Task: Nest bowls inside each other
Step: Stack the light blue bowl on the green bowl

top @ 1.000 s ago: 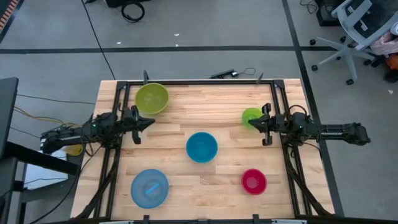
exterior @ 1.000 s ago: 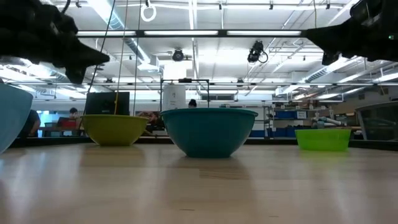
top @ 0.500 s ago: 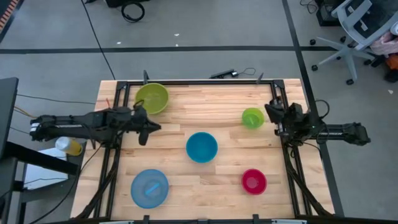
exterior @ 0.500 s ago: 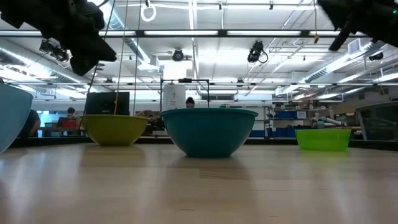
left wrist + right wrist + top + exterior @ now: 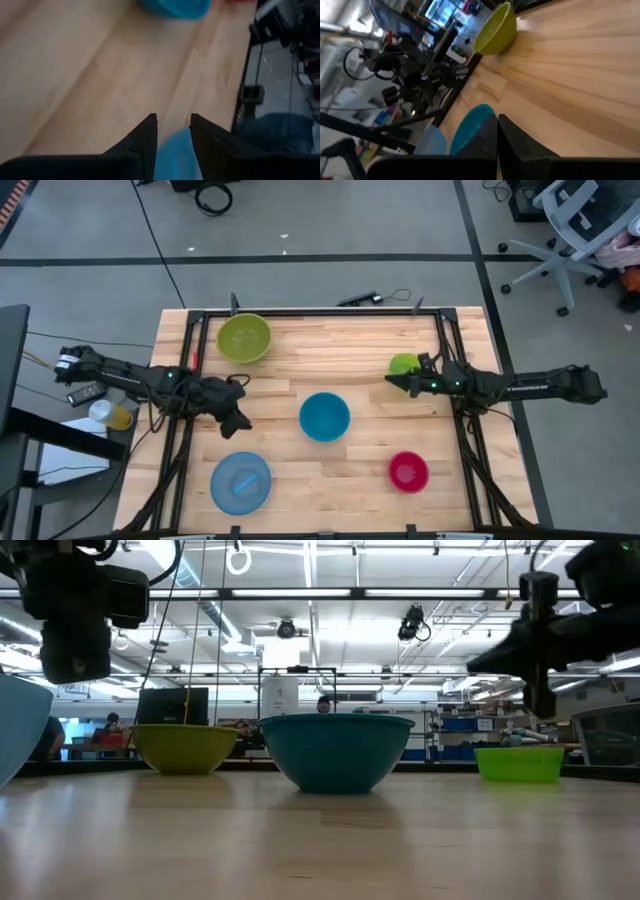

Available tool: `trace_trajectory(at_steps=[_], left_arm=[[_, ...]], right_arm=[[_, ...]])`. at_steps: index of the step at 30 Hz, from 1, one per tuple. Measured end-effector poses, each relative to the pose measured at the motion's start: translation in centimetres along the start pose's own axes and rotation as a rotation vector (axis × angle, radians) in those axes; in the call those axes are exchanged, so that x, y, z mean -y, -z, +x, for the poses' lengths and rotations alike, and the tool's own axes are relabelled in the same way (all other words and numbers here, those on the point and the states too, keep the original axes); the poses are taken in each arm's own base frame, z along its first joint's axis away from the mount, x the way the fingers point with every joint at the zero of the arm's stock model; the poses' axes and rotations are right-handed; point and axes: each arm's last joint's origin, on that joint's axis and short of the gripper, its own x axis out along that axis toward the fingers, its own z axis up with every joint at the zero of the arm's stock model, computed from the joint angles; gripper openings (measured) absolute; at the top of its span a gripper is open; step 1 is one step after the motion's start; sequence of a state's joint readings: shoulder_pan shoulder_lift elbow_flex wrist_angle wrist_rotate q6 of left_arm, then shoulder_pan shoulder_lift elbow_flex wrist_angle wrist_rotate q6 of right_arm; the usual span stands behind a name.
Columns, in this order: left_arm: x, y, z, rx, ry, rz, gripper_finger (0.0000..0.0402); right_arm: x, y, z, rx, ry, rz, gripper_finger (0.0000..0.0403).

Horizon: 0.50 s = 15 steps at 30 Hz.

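Five bowls stand upright and apart on the wooden table (image 5: 300, 370). The yellow-green bowl (image 5: 244, 338) is far left and the small lime green bowl (image 5: 402, 362) far right. The teal blue bowl (image 5: 324, 417) is in the middle, the light blue bowl (image 5: 240, 482) near left, the red bowl (image 5: 408, 471) near right. My left gripper (image 5: 241, 424) is open and points down between the teal and light blue bowls, above the table. My right gripper (image 5: 388, 381) is shut and hangs level over the lime bowl's near side, clear of it in the low view (image 5: 472, 665).
A black frame (image 5: 330, 311) runs along the table's far edge and both sides. Bare wood lies between the bowls, widest in the far middle. A cable and a small tool (image 5: 362, 298) lie on the floor beyond the far edge.
My left gripper has swung from beside the yellow-green bowl toward the near edge, rolling and tipping downward. My right gripper drew back toward the right edge, then reached out again past the lime bowl toward the table's middle, rolling as it went. No bowl has moved.
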<state>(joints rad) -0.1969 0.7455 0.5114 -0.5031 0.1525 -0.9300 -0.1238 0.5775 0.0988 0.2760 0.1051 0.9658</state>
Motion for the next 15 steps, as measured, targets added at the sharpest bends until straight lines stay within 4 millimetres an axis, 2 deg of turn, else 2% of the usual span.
trace_trajectory(at_steps=[6, 12, 15], left_arm=[[0.3, 0.6, 0.0, -0.042, 0.015, 0.026, 0.0117], [0.8, 1.3, 0.1, -0.128, 0.066, 0.012, 0.0117], [1.2, 2.0, 0.1, -0.198, 0.106, 0.032, 0.0117]], right_arm=[[-3.9, -2.2, 3.2, -0.034, 0.029, -0.085, 0.0005], [-7.5, -3.5, 8.8, -0.054, 0.088, -0.119, 0.0006], [-8.7, -3.3, 11.6, -0.073, 0.112, -0.05, 0.0006]])
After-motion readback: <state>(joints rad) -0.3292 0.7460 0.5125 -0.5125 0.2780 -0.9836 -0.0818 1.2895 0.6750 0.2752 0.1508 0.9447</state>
